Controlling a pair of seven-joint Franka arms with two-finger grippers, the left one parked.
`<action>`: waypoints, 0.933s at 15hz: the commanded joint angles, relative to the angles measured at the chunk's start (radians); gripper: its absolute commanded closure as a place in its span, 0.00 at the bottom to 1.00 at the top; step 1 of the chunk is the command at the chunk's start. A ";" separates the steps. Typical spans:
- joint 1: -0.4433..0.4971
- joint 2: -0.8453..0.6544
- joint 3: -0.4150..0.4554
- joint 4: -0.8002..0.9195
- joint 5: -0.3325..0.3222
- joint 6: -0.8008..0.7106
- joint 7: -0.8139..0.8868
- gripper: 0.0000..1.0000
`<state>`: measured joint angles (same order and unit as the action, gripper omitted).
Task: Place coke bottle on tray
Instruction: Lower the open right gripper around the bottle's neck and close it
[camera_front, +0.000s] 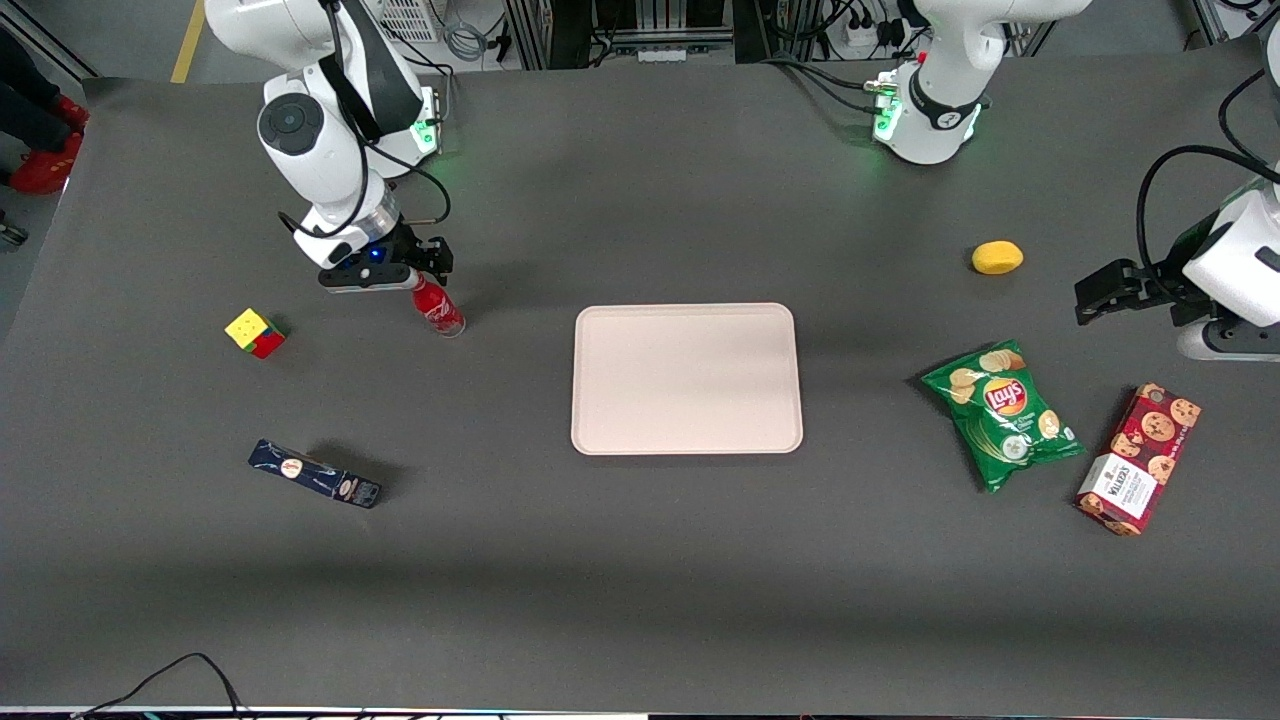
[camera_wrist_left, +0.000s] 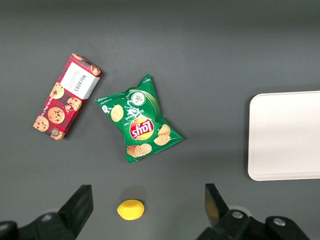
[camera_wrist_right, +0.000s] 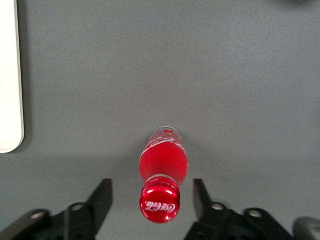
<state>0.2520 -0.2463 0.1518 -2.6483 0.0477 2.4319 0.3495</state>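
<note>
Barely started here, bottle's not grabbed yet.
Hand (camera_wrist_right: 151, 200) is open around the upright coke bottle (camera_front: 437, 307) on the tabletop, well apart from the bare tray (camera_front: 687, 379); grab, carry, drop-off all left.

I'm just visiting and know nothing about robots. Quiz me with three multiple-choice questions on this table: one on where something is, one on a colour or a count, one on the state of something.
1. Where is the coke bottle?
A. On the tray
B. On the table, under the gripper
C. Beside the chips bag

2. What colour is the bottle's cap?
A. Red
B. White
C. Blue

3. How do the gripper's fingers stand?
A. Shut on the bottle
B. Open, one on each side of the cap
C. Shut on nothing

Answers:
1 B: the bottle stands on the dark table below the gripper, apart from the bare tray and far from the chips bag.
2 A: the wrist view shows a red cap with white script.
3 B: gaps show between both fingers and the cap.
</note>
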 joint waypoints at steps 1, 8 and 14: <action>-0.002 0.009 0.002 -0.002 0.020 0.019 -0.007 0.55; -0.002 0.004 0.002 0.001 0.020 0.015 -0.003 1.00; -0.002 -0.028 0.000 0.063 0.020 -0.097 -0.001 1.00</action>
<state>0.2499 -0.2462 0.1516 -2.6369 0.0483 2.4123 0.3495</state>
